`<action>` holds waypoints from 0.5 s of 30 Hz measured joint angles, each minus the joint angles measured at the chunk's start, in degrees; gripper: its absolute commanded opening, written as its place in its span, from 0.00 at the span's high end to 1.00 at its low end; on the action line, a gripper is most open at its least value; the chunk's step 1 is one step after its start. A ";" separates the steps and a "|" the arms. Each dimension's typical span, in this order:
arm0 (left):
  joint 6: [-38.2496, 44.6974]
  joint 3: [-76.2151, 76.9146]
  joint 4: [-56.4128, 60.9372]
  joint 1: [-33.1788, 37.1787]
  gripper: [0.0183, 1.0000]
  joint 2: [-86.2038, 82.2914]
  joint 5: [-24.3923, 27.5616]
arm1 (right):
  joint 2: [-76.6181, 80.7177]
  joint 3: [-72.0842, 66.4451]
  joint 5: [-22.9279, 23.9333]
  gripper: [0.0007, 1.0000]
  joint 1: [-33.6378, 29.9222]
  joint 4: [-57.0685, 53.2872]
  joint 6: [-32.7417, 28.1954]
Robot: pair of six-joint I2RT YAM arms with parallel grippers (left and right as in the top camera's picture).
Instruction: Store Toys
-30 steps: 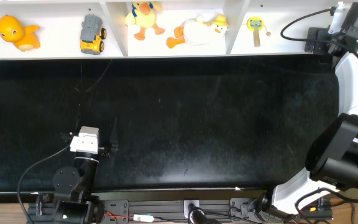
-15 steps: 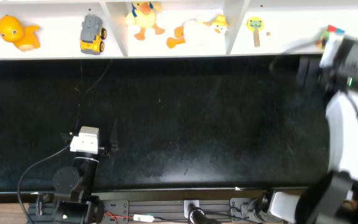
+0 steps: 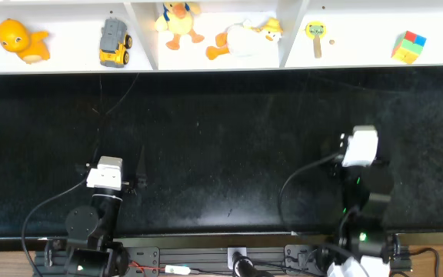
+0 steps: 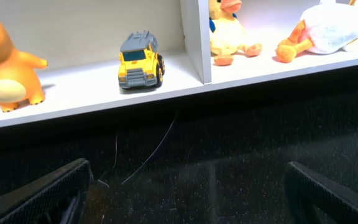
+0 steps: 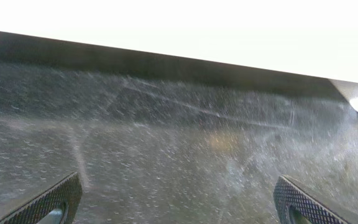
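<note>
I judge the storing finished. The cube (image 3: 408,45), rattle (image 3: 317,33), plush duck (image 3: 178,21), white plush (image 3: 241,40), yellow truck (image 3: 114,41) and orange figure (image 3: 21,40) all sit in the shelf (image 3: 206,65). The left jaws and right jaws stand apart, holding nothing, well above the desk (image 3: 244,138). Next I'd simply park both arms. The shelf's back is cut off, so I can't tell what lies deeper.

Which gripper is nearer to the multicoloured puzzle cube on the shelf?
Right. The right gripper is over the black table, in front of the shelf's right end where the puzzle cube sits. The left gripper is far off at the table's left side.
</note>
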 measured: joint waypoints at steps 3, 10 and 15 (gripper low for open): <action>0.00 0.00 -0.02 0.00 0.00 0.00 0.00 | -7.89 -3.78 -0.26 0.00 1.73 0.24 0.66; 0.00 0.00 -0.02 0.00 0.00 0.00 0.00 | -17.18 -8.72 -2.25 0.00 2.49 1.40 1.86; 0.00 0.00 -0.02 0.00 0.00 0.00 0.00 | -22.25 -8.72 -2.45 0.00 2.49 1.90 2.47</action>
